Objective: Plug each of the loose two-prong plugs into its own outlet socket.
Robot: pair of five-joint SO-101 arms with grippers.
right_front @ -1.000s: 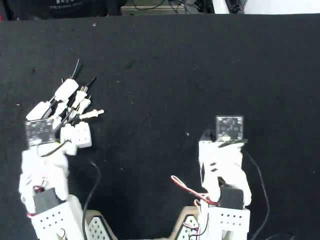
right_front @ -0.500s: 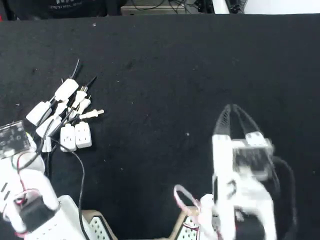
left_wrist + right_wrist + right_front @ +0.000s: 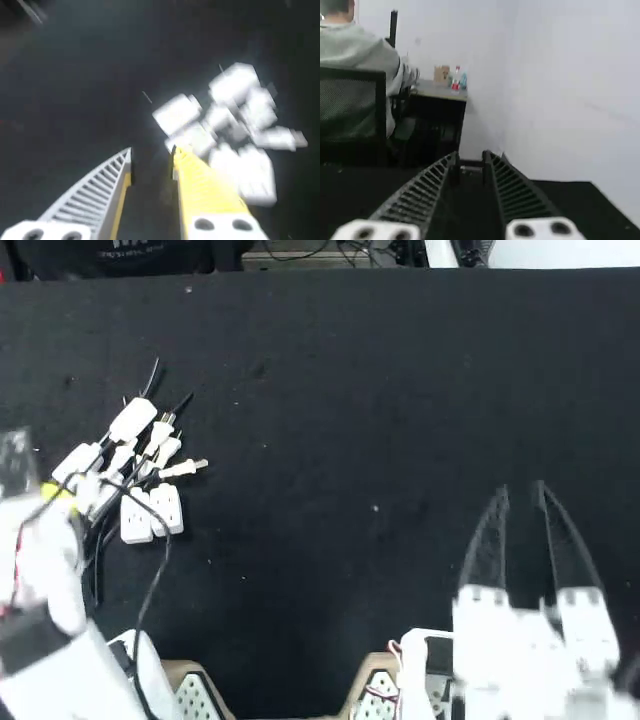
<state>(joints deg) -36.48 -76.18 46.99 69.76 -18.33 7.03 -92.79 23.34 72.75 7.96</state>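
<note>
Over the near right corner of the black table (image 3: 330, 370), the right gripper (image 3: 520, 502) hangs with its two dark ribbed fingers a narrow gap apart and nothing between them. Its own wrist view shows the same small gap (image 3: 470, 156) and looks out level across the table's far edge to a white wall (image 3: 570, 75), a dark desk (image 3: 440, 95) with small items on top and a mesh-backed chair (image 3: 350, 105). By the left edge of the table, about midway along it, lies a tight heap of white plugs (image 3: 150, 445) with their prongs out, loose and unplugged. Two white socket blocks (image 3: 151, 512) sit side by side at the heap's near side. The left arm (image 3: 45, 570) stands over the near left corner. The left gripper (image 3: 151, 152) is slightly parted and empty, and its yellow-edged finger (image 3: 200, 185) is raised well above the table, near the heap.
</note>
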